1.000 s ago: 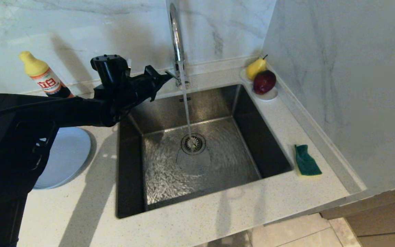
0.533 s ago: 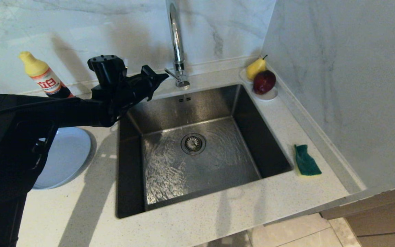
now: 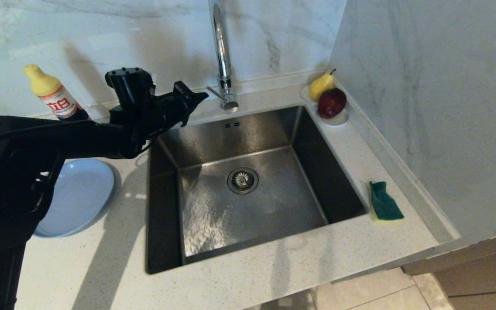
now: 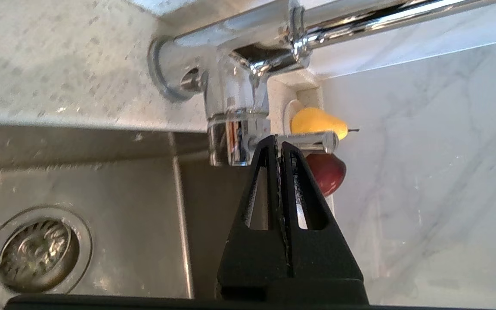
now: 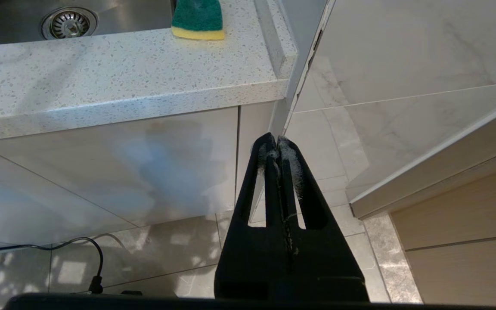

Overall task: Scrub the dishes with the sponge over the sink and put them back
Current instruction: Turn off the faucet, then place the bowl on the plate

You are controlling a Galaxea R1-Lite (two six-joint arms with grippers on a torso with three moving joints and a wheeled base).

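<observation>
Reaching across the back left corner of the sink (image 3: 248, 206), the left gripper (image 3: 203, 96) hangs with its tip just beside the small lever at the base of the chrome tap (image 3: 221, 51), its two fingers pressed flat together with nothing between them. The head view leaves it unclear whether that tip touches the lever; the left wrist view brings it much closer, with the joined fingertips right up against the lever rod (image 4: 312, 140) (contact itself cannot be told) and the yellow pear (image 4: 317, 121) and red apple (image 4: 327, 172) lying beyond. No water falls from the spout, though the basin floor around the round drain strainer (image 3: 242, 180) shines wet. The grey-blue plate (image 3: 80, 196) rests on the speckled counter (image 3: 248, 275) to the left of the sink, partly hidden under the black arm, and a yellow-capped detergent bottle (image 3: 52, 94) stands behind it by the wall. The sponge (image 3: 385, 201) lies green side up on the counter just right of the sink's edge, well apart from either gripper. Only the right wrist view shows the right gripper (image 5: 277, 148), which hangs above counter height, out in front of the counter's edge, jaws closed and empty, with the sponge beyond it near the counter's rim and a black cable (image 5: 58, 243) on the tiled floor.
</observation>
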